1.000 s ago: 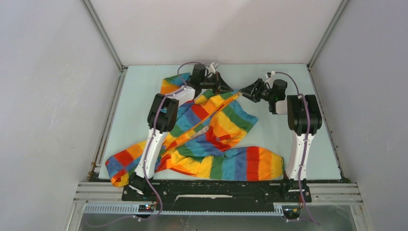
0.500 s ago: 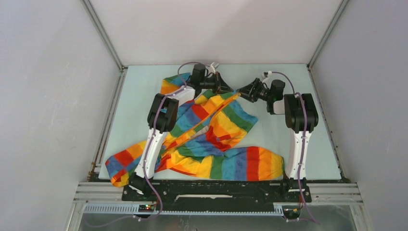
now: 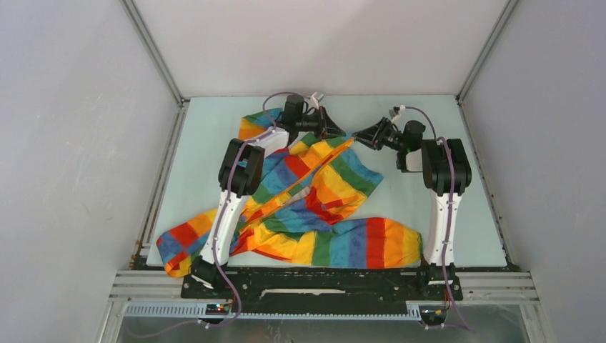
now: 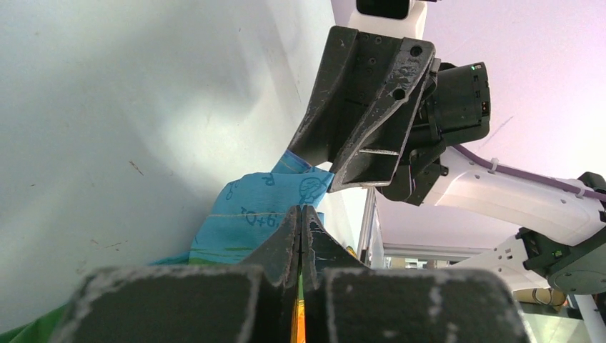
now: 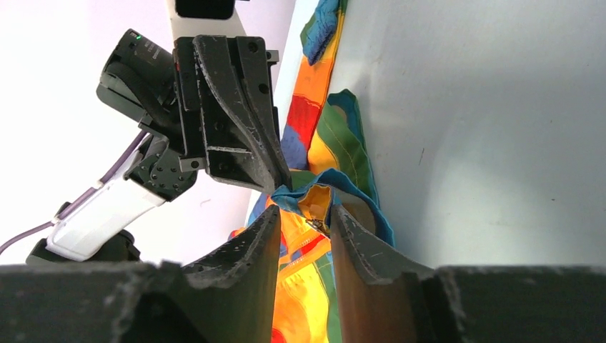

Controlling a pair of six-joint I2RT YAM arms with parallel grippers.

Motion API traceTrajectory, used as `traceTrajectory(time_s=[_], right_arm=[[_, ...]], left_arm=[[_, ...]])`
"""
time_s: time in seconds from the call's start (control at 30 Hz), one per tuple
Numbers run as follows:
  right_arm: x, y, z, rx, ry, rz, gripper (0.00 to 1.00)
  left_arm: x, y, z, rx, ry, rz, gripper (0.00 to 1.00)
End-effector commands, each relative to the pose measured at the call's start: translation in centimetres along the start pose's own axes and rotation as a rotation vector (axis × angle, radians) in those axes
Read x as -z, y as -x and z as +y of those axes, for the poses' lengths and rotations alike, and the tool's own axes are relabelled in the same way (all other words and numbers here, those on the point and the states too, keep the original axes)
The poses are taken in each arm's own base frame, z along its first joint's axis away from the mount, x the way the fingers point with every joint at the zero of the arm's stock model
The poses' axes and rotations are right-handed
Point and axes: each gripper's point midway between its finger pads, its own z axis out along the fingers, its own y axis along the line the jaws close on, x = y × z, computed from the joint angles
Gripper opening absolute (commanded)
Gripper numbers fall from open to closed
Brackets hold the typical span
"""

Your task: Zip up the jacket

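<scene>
1. The table [image 3: 207,143] is a pale mint-green sheet, bare toward 3 o'clock and along the far edge at 12 o'clock.
2. Plain off-white walls [image 3: 321,43] close it in on three sides. Metal rails [image 3: 154,51] run up the corners, and a black base plate [image 3: 321,282] carries both arms at 6 o'clock.
3. The jacket [image 3: 336,179] lies crumpled on the table, spreading from the centre out to 8 o'clock. Its far corner is lifted toward 12 o'clock, where the two grippers meet.
4. A sleeve [image 3: 371,243] lies flat along the near edge at 5 o'clock. The other sleeve [image 3: 182,243] trails to 8 o'clock, partly under the left arm.
5. The orange strip [image 3: 300,176] runs diagonally across the jacket, from the raised corner down toward 7 o'clock.
6. The left wrist view shows small dark printed marks on the blue cloth, too warped to read.
7. The left gripper [image 3: 341,133] is pinched tight on the jacket's raised edge. Blue cloth comes out past its tips, and a sliver of orange shows between the fingers.
8. The right gripper [image 3: 357,137] faces it from 3 o'clock, almost tip to tip. Its jaws stand narrowly apart, with the folded blue-and-orange corner and a small dark metal piece [image 5: 315,226] in the gap. I cannot tell whether the fingers press the cloth.
</scene>
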Motion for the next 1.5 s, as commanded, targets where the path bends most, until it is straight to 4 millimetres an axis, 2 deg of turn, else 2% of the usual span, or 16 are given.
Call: traceTrajectory(time_s=[0.0,0.2,0.37,0.47,0.53,0.73,0.87,1.0,1.07,1.13,1.3,1.37,1.4,1.43,1.47], right_arm=[[0.3,0.3,1.4,0.043,0.059,-0.004,0.32],[0.4,0.1,1.2,0.033,0.052,-0.004,0.25],[0.3,0.1,1.6,0.036,0.060,-0.006,0.09],[0.2,0.0,1.8,0.034,0.063,-0.005,0.00],[0.2,0.1,1.8,0.029,0.063,-0.008,0.00],[0.2,0.0,2.0,0.005,0.075,-0.006,0.00],[0.2,0.0,2.2,-0.001,0.087,-0.005,0.00],[0.2,0.0,2.2,-0.006,0.086,-0.006,0.00],[0.2,-0.1,2.2,-0.008,0.088,-0.005,0.00],[0.2,-0.1,2.2,-0.009,0.089,-0.006,0.00],[0.2,-0.1,2.2,-0.015,0.088,-0.004,0.00],[0.2,-0.1,2.2,-0.014,0.084,-0.003,0.00],[0.3,-0.1,2.1,-0.012,0.075,-0.006,0.03],[0.4,-0.2,2.0,-0.006,0.062,-0.006,0.10],[0.6,-0.3,1.8,-0.012,0.037,-0.008,0.19]], left_arm=[[0.9,1.3,-3.1,-0.055,-0.042,-0.014,0.00],[1.1,1.4,-2.8,-0.052,-0.035,-0.020,0.00],[1.0,1.3,-2.7,-0.052,-0.030,-0.019,0.01],[1.0,1.3,-2.6,-0.058,-0.026,-0.020,0.05],[0.9,1.3,-2.6,-0.059,-0.029,-0.020,0.12],[0.6,1.0,-3.9,-0.099,-0.079,-0.023,0.51],[0.1,0.8,-4.1,-0.120,-0.093,-0.021,0.62],[-0.2,0.6,-4.2,-0.131,-0.100,-0.017,0.66],[-0.4,0.6,-3.8,-0.126,-0.076,-0.016,0.65],[-0.4,0.6,-3.3,-0.131,-0.052,-0.016,0.59],[-0.5,0.6,-3.2,-0.118,-0.054,-0.012,0.34],[-0.6,0.6,-3.2,-0.113,-0.058,-0.006,0.21],[-0.6,0.6,-3.3,-0.112,-0.064,-0.003,0.13],[-0.6,0.5,-3.4,-0.108,-0.067,-0.002,0.04],[-0.6,0.5,-3.3,-0.098,-0.065,0.000,0.01]])
